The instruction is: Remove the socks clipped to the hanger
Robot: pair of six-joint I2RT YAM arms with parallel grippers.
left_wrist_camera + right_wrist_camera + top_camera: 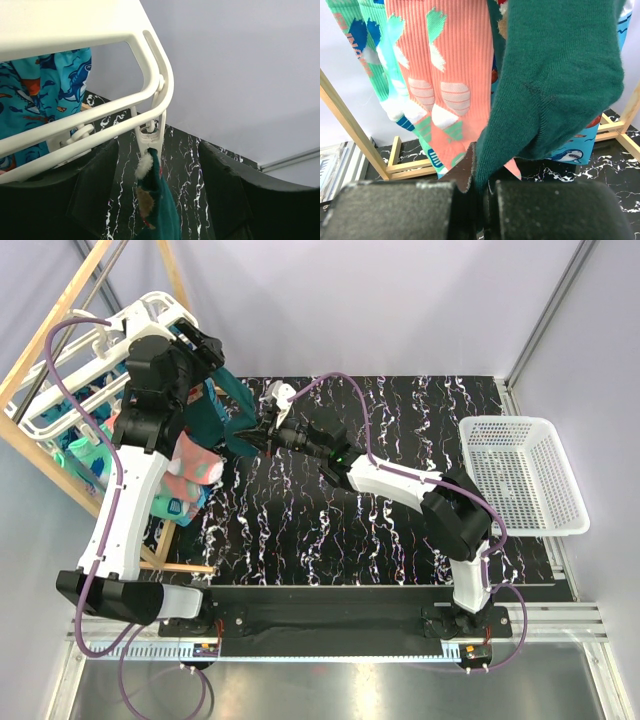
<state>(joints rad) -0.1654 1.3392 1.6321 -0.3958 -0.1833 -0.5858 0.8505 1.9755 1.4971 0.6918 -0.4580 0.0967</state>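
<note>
Right gripper [480,187] jaws clamp the teal sock [555,90] under the hanger [75,30]; left gripper [157,200] jaws, apart near its clip [150,136], probably should squeeze it next.

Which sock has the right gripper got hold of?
The dark teal sock: plain knit, its lower edge pinched in the right gripper. The coral-pink sock and the mint-green sock hang free behind it.

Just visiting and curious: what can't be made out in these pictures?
Top view: the left arm covers part of the hanger.
Left wrist view: the bottom edge cuts off the dark green sock.
Right wrist view: the pink sock runs off the top edge.
</note>
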